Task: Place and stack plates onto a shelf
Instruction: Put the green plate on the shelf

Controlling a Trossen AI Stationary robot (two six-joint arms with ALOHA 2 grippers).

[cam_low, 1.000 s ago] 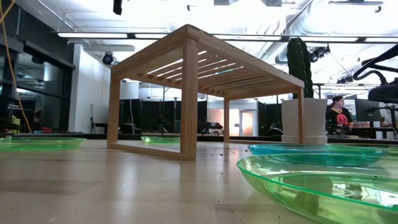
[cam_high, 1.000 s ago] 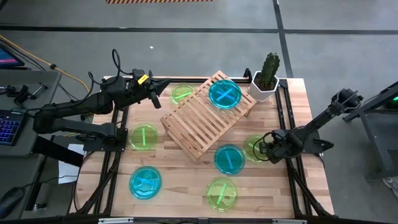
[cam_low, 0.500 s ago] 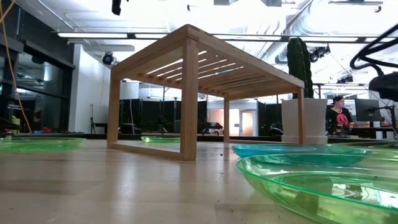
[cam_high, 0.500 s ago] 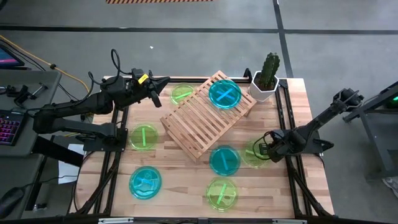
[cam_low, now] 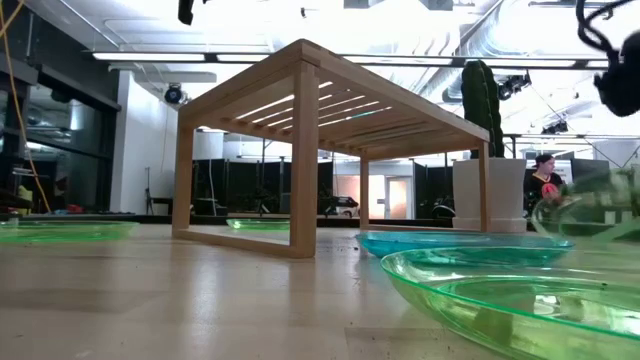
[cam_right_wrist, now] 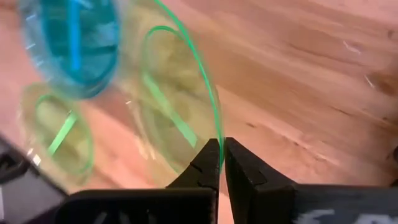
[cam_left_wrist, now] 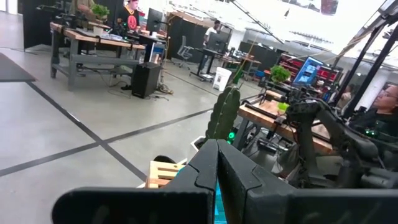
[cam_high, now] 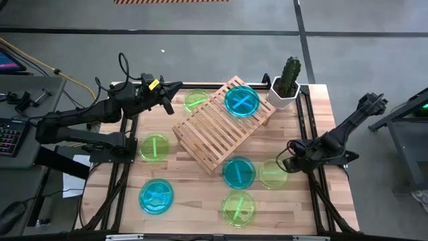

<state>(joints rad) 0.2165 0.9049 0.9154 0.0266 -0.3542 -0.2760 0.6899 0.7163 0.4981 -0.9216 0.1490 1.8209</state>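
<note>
The right tool (cam_high: 289, 161) sits at the right of the high view, level with the lower end of the shelf (cam_high: 224, 122). Its fingers (cam_right_wrist: 210, 163) are pinched together on the rim of a lime-green plate (cam_high: 273, 173). In the low view this held plate (cam_low: 590, 210) appears at the right edge, raised and tilted above the worktop (cam_high: 194, 194).

The left tool (cam_high: 167, 102) is at the upper left of the high view, above the worktop's far left corner, beside a green plate (cam_high: 195, 101). Its fingers (cam_left_wrist: 233, 177) are pressed together with nothing between them.

The shelf lies diagonally across the centre of the high view. One teal-blue plate (cam_high: 241, 101) rests on its upper right end, near a potted cactus (cam_high: 287, 81) at the upper right corner of the worktop.

Remaining plates on the worktop, high view:
- A teal-blue plate (cam_high: 238, 172) just below the shelf's lower end, touching or overlapping the held green plate.
- A green plate (cam_high: 238, 207) at lower centre.
- A teal-blue plate (cam_high: 156, 197) at lower left.
- A green plate (cam_high: 154, 146) at centre left, beside the shelf.

In the low view, a person (cam_low: 545, 185) is seen in the room beyond the worktop.
</note>
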